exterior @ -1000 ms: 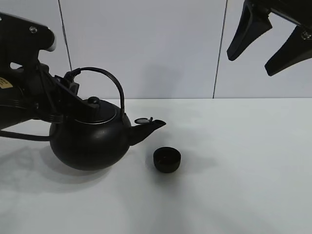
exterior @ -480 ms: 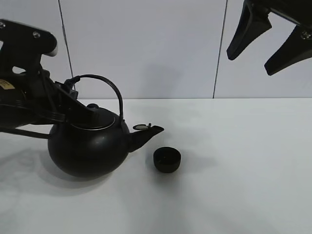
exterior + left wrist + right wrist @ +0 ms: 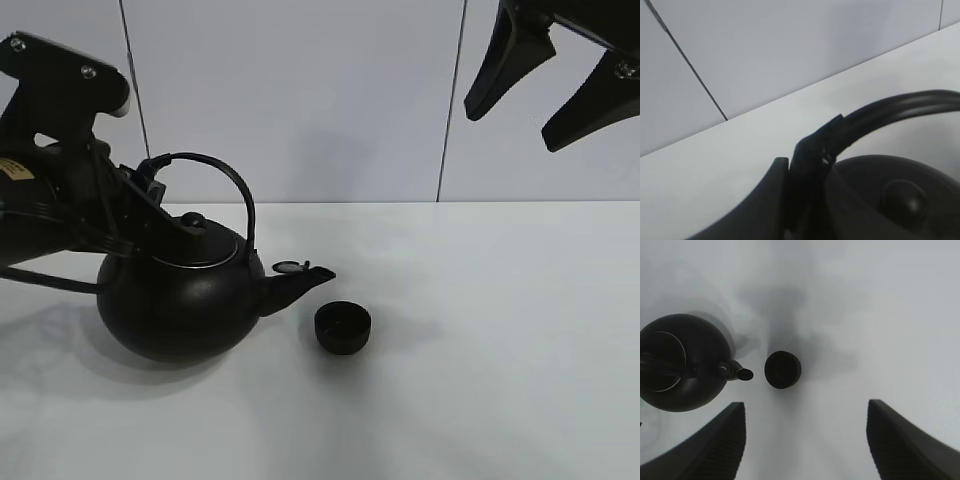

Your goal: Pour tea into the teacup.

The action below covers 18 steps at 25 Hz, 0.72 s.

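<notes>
Left gripper (image 3: pixel 150 180): clamped on kettle (image 3: pixel 175 300) handle.
Right gripper (image 3: pixel 515 128): spread, empty, high above table (image 3: pixel 500 380).
Sticker (image 3: pixel 12 170): yellow, on left arm, unreadable.
Teacup (image 3: pixel 342 327): near spout (image 3: pixel 300 282), apart; open table on its right.

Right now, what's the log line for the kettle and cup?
left gripper: shut on kettle handle | right gripper: open, raised | spout: beside teacup | tea stream: none seen

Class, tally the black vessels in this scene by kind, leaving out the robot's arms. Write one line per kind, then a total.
Kettle: 1
Teacup: 1
Total: 2
</notes>
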Motion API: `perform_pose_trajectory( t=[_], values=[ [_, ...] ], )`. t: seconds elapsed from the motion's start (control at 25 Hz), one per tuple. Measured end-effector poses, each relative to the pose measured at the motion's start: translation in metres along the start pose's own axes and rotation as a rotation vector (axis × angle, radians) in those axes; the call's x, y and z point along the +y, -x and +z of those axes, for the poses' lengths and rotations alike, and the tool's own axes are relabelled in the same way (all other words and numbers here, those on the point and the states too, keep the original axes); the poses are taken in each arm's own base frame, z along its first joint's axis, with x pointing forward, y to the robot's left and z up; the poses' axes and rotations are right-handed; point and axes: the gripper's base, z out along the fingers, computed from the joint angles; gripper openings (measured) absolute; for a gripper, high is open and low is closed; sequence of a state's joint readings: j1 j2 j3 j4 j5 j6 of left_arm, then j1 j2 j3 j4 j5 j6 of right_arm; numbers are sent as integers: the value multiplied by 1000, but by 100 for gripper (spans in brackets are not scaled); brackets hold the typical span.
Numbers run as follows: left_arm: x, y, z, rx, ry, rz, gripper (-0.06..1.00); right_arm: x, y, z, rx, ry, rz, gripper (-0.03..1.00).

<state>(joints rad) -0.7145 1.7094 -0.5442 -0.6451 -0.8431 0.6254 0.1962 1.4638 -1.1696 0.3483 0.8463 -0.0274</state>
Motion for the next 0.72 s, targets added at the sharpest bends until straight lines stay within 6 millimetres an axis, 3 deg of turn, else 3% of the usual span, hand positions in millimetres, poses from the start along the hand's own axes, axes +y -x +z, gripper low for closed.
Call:
perform_pose_trajectory(
  t=[0.28, 0.72],
  values=[
    [-2, 10, 5, -20, -3, -10, 11, 0, 0, 0, -1, 0, -3, 48],
    [-3, 9, 5, -6, -14, 45, 11, 0, 0, 0, -1, 0, -3, 48]
  ],
)
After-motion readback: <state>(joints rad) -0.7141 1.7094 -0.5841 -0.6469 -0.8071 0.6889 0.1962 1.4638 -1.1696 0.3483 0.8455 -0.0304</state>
